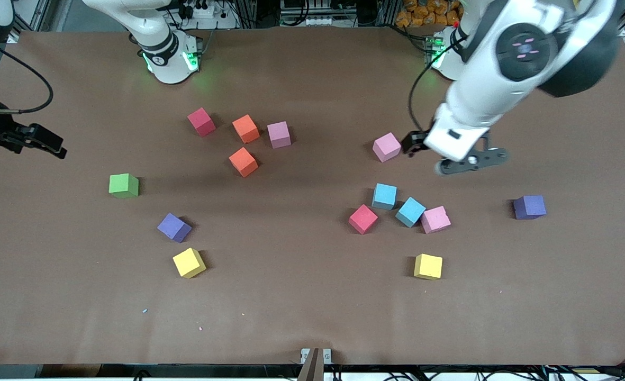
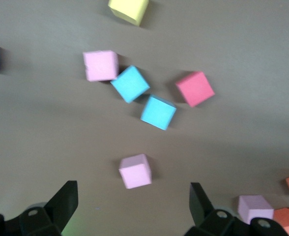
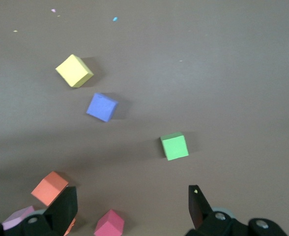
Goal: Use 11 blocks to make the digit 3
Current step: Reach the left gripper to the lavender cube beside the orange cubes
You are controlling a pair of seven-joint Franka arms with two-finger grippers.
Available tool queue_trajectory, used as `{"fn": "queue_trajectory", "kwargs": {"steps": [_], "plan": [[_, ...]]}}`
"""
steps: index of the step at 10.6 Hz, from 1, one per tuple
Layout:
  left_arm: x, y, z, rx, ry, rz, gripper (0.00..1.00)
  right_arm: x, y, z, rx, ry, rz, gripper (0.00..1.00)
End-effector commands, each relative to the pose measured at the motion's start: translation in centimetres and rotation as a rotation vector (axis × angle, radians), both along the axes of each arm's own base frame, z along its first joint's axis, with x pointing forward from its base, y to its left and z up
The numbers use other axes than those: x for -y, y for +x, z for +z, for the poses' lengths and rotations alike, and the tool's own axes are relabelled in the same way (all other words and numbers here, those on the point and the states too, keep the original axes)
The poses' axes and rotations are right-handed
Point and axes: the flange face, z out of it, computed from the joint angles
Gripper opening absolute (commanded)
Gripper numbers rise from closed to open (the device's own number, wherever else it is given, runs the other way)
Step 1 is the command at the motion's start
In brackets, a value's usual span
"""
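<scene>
The blocks lie scattered on the brown table, and no digit 3 is in view. Toward the right arm's end are a red (image 1: 201,121), two orange (image 1: 246,128) (image 1: 243,161), a mauve-pink (image 1: 279,134), a purple (image 1: 174,227) and a yellow block (image 1: 189,262). Toward the left arm's end lie a pink block (image 1: 386,146) (image 2: 134,171), two light blue (image 1: 384,196) (image 1: 410,211), a pink (image 1: 435,219), a red (image 1: 363,218), a yellow (image 1: 428,266) and a purple block (image 1: 529,207). My left gripper (image 1: 420,144) (image 2: 134,211) hangs open beside the lone pink block. My right gripper (image 1: 53,145) (image 3: 133,211) waits open at the table's end.
A green cube (image 1: 124,186) (image 3: 174,146) sits alone near the right gripper. Both arm bases stand along the table's edge farthest from the front camera. A metal bracket (image 1: 316,355) marks the nearest edge. A wide bare strip of table (image 1: 301,307) runs along that nearest edge.
</scene>
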Motion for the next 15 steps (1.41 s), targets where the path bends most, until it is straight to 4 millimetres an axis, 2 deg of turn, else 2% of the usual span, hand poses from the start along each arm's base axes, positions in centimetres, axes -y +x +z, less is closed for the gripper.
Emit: {"fn": "queue_trajectory", "kwargs": {"steps": [1,3,4,5,7,9,11,12,14,15], "plan": [[6.6,-2.7,-3.9,-0.028,-0.003,0.055,1.0,-1.0,0.2,0.2,-0.005,0.028,-0.006,1.0],[12.7,-5.3,-8.1,-0.043,-0.011,0.087,1.0,-1.3,0.2,0.0,-0.009,0.022,0.012,1.0],[14.6,-5.9,-9.9,-0.046,-0.023,0.11,1.0,-1.3,0.2,-0.1,-0.01,0.022,0.019,1.0],[17.2,-7.6,-11.5,-0.049,-0.034,0.105,1.0,-1.3,0.1,-0.3,-0.015,0.022,0.025,1.0],[20.9,-9.7,-15.9,-0.023,-0.023,0.09,1.0,-1.3,0.0,-0.3,-0.019,0.022,0.044,1.0],[23.6,-11.6,-18.9,0.011,-0.021,0.045,1.0,-1.3,-0.4,-0.6,-0.033,0.021,0.046,1.0],[26.6,-14.3,-21.2,0.016,-0.048,0.025,1.0,-1.3,-0.6,-1.0,-0.046,0.024,0.061,1.0],[27.9,-15.8,-21.4,0.037,-0.052,0.008,1.0,-1.3,-0.7,-1.0,-0.052,0.024,0.067,1.0],[29.9,-18.2,-24.2,0.05,-0.058,-0.009,1.0,-1.3,-1.1,-1.5,-0.064,0.025,0.069,1.0],[30.5,-18.5,-25.2,0.07,-0.077,-0.013,1.0,-1.5,-1.3,-1.8,-0.075,0.024,0.086,1.0]]}}
